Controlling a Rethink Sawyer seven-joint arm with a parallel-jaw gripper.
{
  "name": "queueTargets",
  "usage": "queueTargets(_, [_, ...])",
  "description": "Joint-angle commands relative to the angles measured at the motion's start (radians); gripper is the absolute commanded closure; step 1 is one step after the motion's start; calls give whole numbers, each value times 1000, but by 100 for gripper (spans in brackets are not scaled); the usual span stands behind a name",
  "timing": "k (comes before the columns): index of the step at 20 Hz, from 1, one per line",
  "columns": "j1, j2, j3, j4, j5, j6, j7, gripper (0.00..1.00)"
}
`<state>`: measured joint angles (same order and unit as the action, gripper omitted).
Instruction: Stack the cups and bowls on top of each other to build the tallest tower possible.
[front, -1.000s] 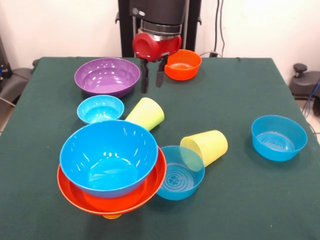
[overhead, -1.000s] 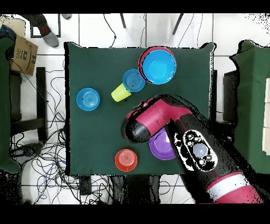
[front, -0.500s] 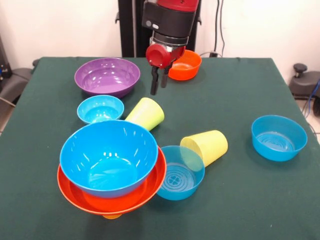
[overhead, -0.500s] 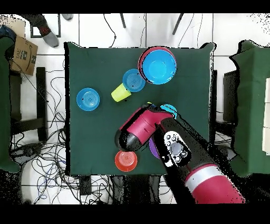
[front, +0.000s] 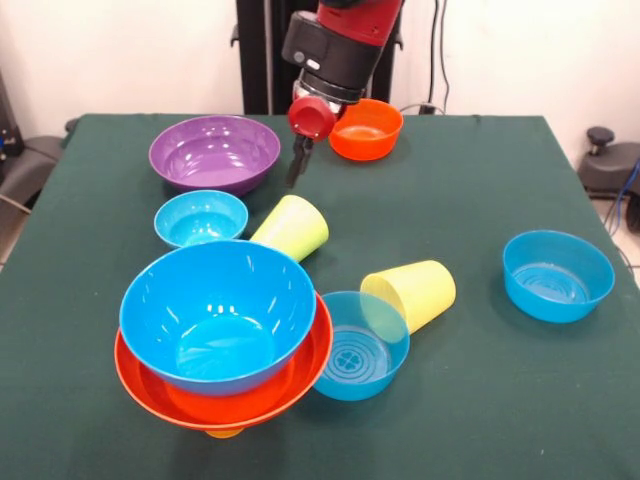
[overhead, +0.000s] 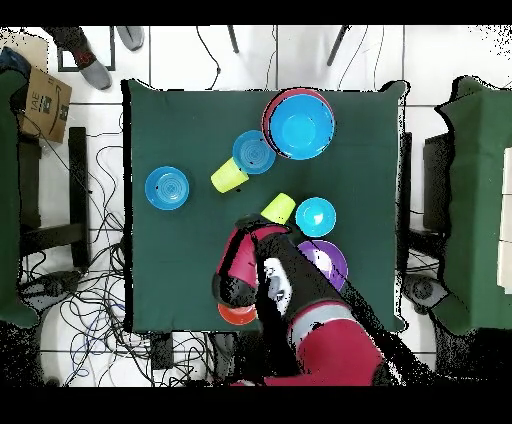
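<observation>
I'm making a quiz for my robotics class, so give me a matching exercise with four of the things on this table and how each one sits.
Things:
1. large blue bowl
2. lime green cup
3. purple bowl
4. small orange bowl

States:
A. lying on its side
B. nested in the large orange bowl
C. upright at the far edge, just behind the gripper
D. upright and empty, beyond the small blue bowl

Pairs: 1-B, 2-A, 3-D, 4-C

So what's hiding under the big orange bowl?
A bit of orange cup peeks out below the big orange bowl. The rest is covered, so its full shape cannot be seen. The large blue bowl sits inside the orange one.
</observation>
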<state>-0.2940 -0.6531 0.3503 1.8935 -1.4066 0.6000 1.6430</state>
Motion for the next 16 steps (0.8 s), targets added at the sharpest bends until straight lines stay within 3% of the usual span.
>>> queueTargets(1, [105,75,-126,-88,-228,-3,433,0])
queueTargets(4, [170,90,-150,-94,-306,45,576,0])
queueTargets(8, [223,95,-170,-88,-369,81,695,0])
queueTargets(16, [274,53,-201,-76,-397,63,784,0])
